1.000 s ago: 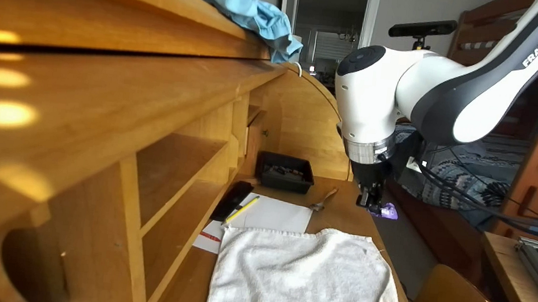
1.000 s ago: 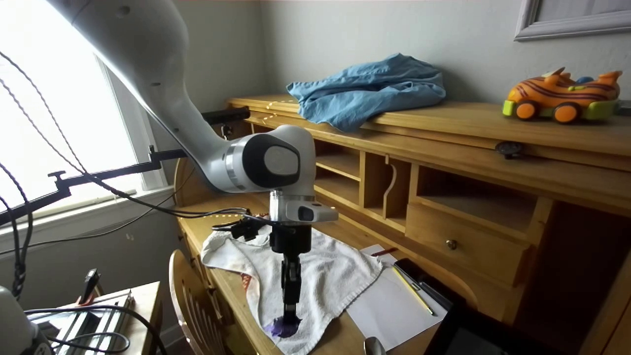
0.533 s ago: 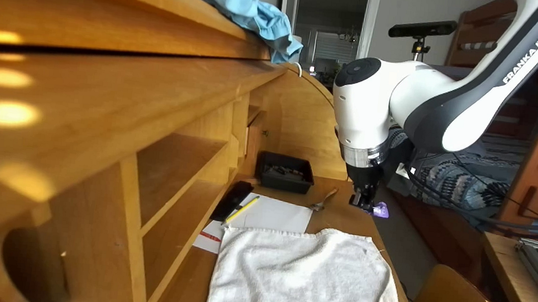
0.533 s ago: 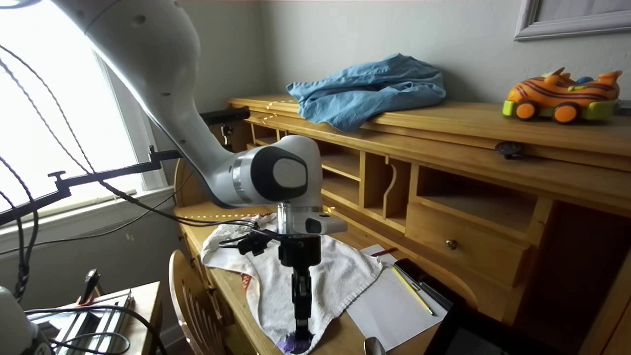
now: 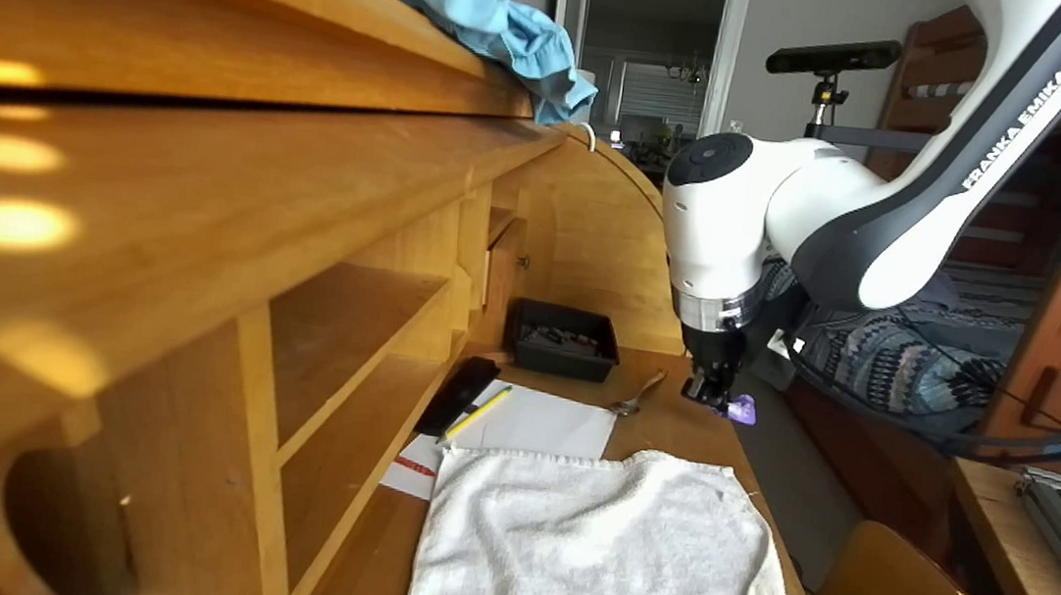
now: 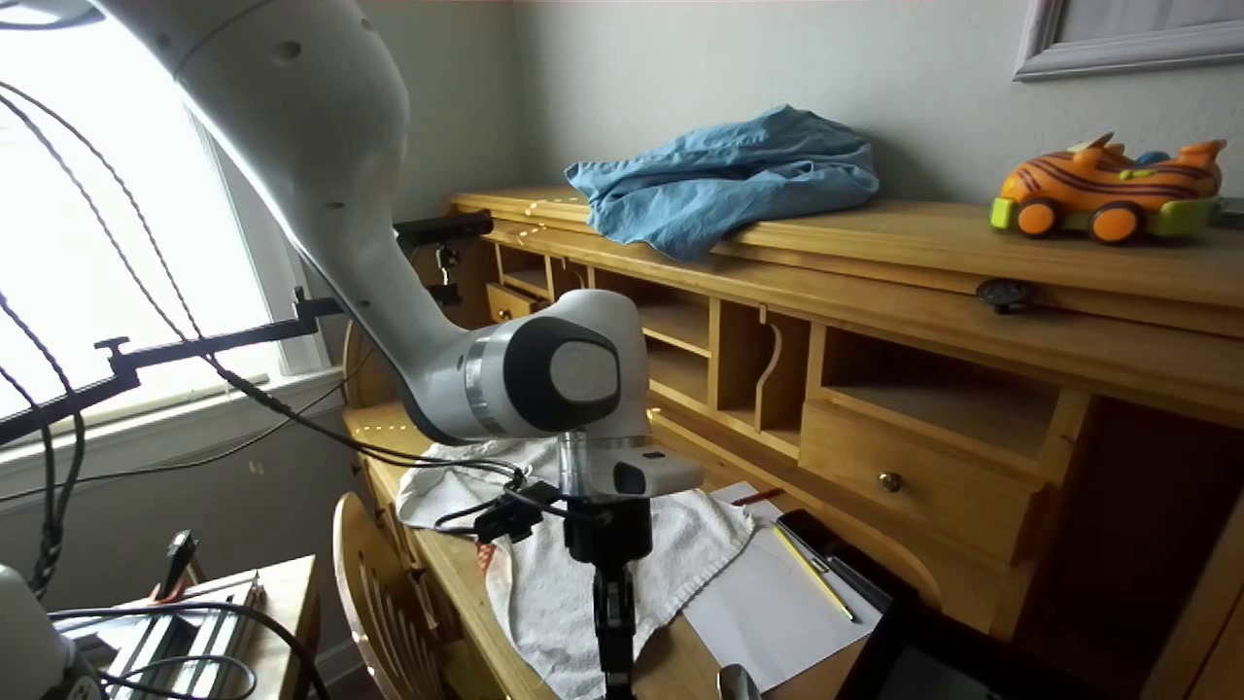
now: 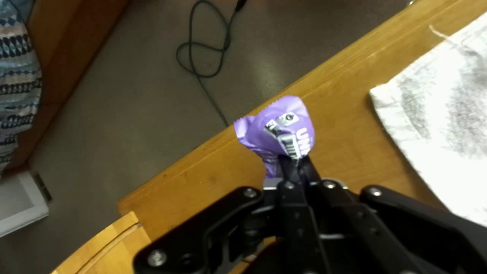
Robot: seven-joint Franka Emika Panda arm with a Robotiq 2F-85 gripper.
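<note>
One barcode (image 7: 289,145) on purple wrapper (image 7: 276,133), wrist view only

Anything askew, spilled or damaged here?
No visible spill or breakage. Mildly untidy: the blue cloth lies bunched atop the desk, drooping over its edge; the purple packet in the tool looks crumpled.

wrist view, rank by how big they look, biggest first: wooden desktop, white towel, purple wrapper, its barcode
1. wooden desktop
2. white towel
3. purple wrapper
4. barcode
Frame edges cut off the first two.
</note>
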